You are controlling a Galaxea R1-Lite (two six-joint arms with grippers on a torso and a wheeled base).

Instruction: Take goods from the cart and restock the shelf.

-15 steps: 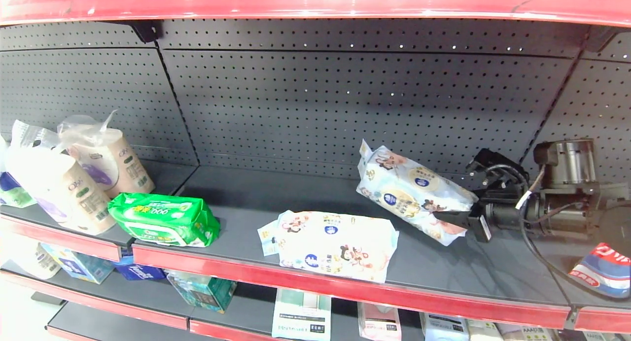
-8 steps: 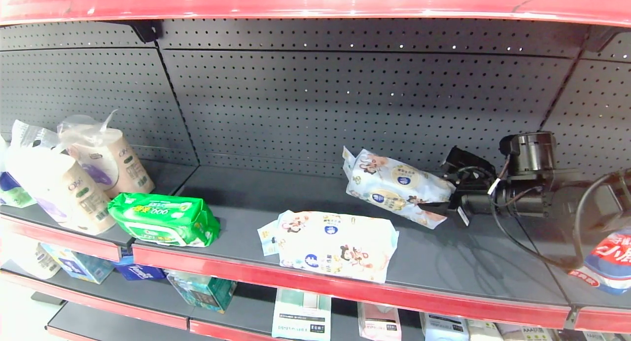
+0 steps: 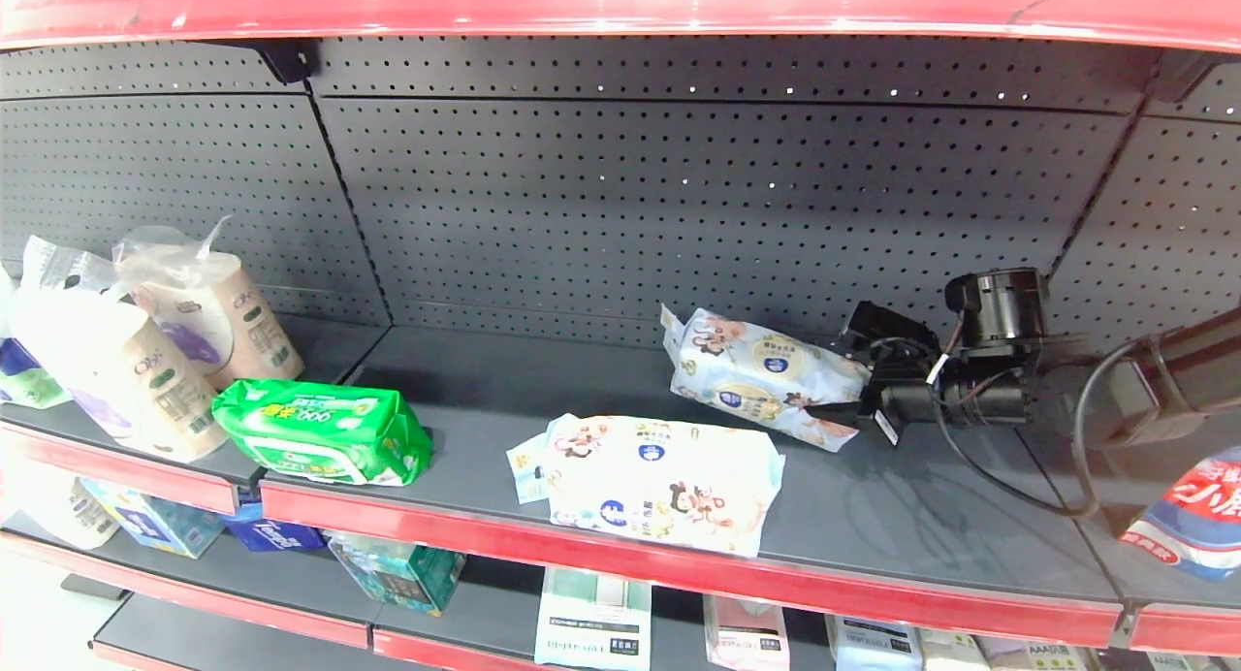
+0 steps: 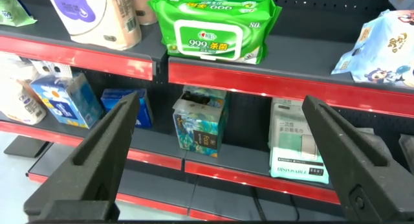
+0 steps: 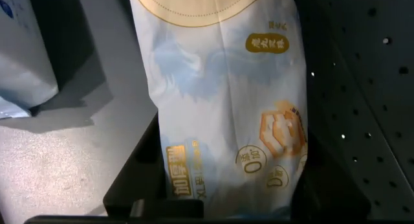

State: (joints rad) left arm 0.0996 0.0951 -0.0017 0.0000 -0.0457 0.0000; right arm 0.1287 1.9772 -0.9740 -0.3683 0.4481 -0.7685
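Note:
My right gripper (image 3: 842,415) is shut on the end of a pale blue cartoon-print wipes pack (image 3: 764,377). The pack lies tilted low over the grey shelf board (image 3: 543,375), close to the pegboard back; whether it touches the board I cannot tell. In the right wrist view the same pack (image 5: 223,101) runs between the black fingers (image 5: 139,179). A second cartoon pack (image 3: 659,482) lies flat at the shelf's front edge, just in front of the held one. My left gripper (image 4: 220,166) is open and holds nothing, facing the lower shelves below a green wipes pack (image 4: 213,26).
The green wipes pack (image 3: 325,431) and bagged paper rolls (image 3: 126,361) stand at the shelf's left. A red, white and blue bag (image 3: 1188,521) sits at the right edge. Bare board lies between the green pack and the cartoon packs. Boxes (image 4: 199,120) fill the lower shelves.
My right gripper has carried the held pack leftward and deeper toward the pegboard, and the pack now lies lower and flatter. The other goods have not moved.

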